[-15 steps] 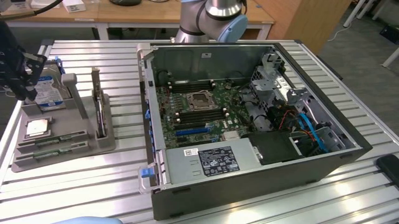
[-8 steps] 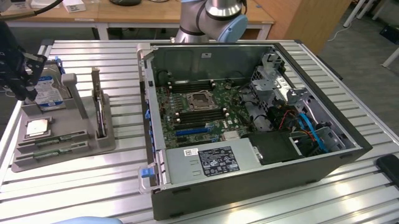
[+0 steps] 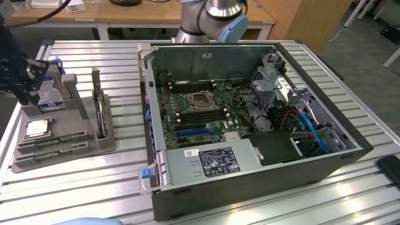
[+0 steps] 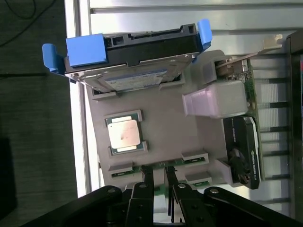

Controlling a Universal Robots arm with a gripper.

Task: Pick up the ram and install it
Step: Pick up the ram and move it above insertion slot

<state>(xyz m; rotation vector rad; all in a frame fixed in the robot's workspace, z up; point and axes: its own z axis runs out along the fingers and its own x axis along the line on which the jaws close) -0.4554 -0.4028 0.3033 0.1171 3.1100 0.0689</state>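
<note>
Two green ram sticks (image 3: 61, 140) stand on edge in slots at the front of a grey holder (image 3: 93, 143) on the exterior view's left. In the wrist view a ram stick (image 4: 157, 164) runs across just beneath my fingertips. My black gripper (image 3: 26, 96) hangs above the holder's far left end, in front of the hard drive and well above the sticks. The gripper (image 4: 158, 177) is open by a narrow gap and holds nothing. The open computer case (image 3: 350, 154) lies on its side, with dark memory slots (image 3: 187, 86) beside the processor socket (image 3: 198, 99).
In the holder, a silver hard drive (image 4: 137, 71) in a blue bracket stands on edge, a square processor chip (image 4: 124, 134) lies flat, and a graphics card (image 4: 241, 146) stands upright. The slatted metal table (image 3: 93, 51) has an edge close to the left of the holder.
</note>
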